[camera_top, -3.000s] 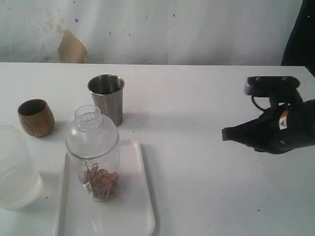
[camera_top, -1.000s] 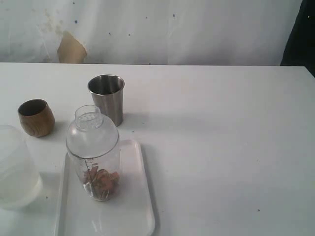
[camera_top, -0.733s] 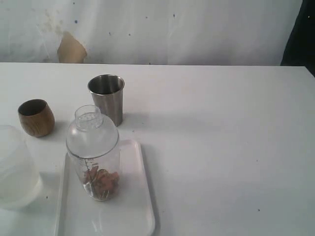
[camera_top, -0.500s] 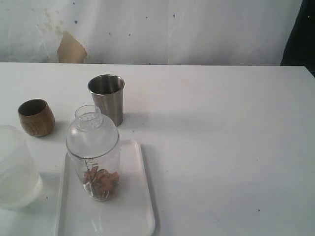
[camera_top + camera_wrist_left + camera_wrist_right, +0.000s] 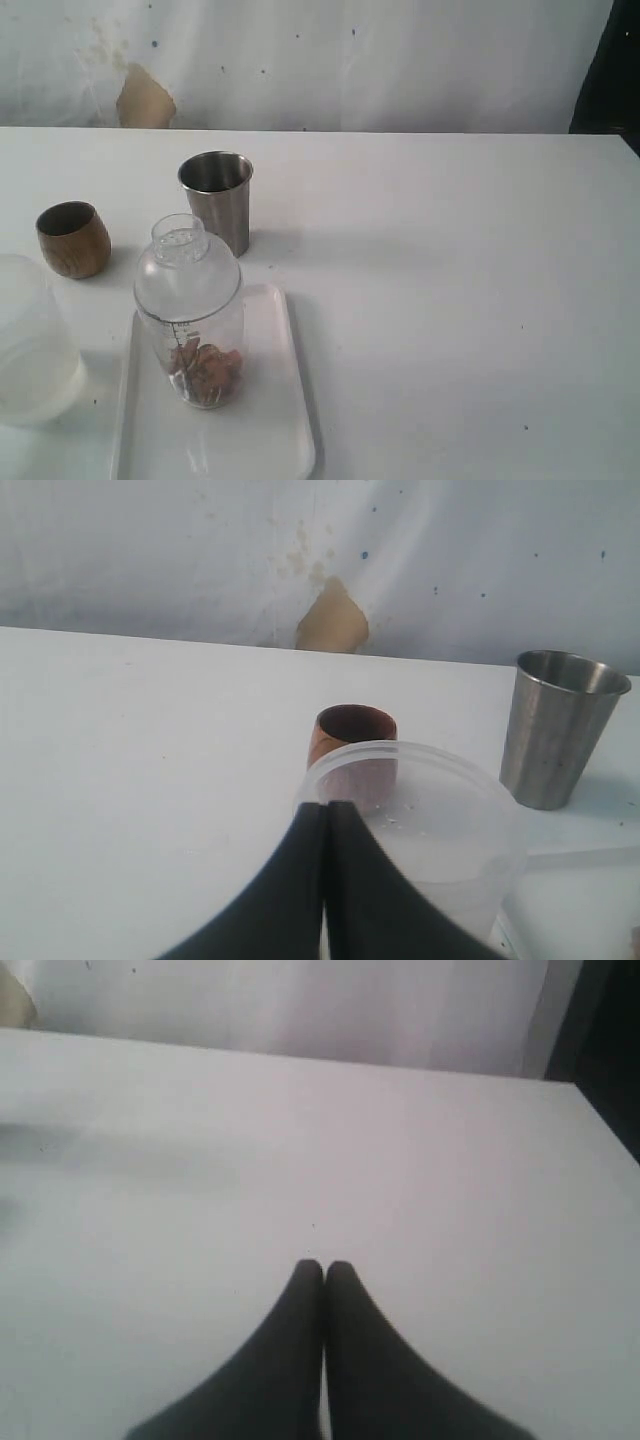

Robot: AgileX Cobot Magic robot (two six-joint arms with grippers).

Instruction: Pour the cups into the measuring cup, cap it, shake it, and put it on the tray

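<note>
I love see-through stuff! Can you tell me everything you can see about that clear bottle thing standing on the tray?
It is a tall measuring cup of clear plastic, with printed marks up its side. A clear dome-shaped cap with a small round knob sits on top, so it is closed. Brownish-orange bits lie heaped at its bottom. It stands upright on the white tray, and only the tray touches it.

White tray [image 5: 285,440]; brown wooden cup [image 5: 73,239]; steel tumbler [image 5: 217,200].
</note>
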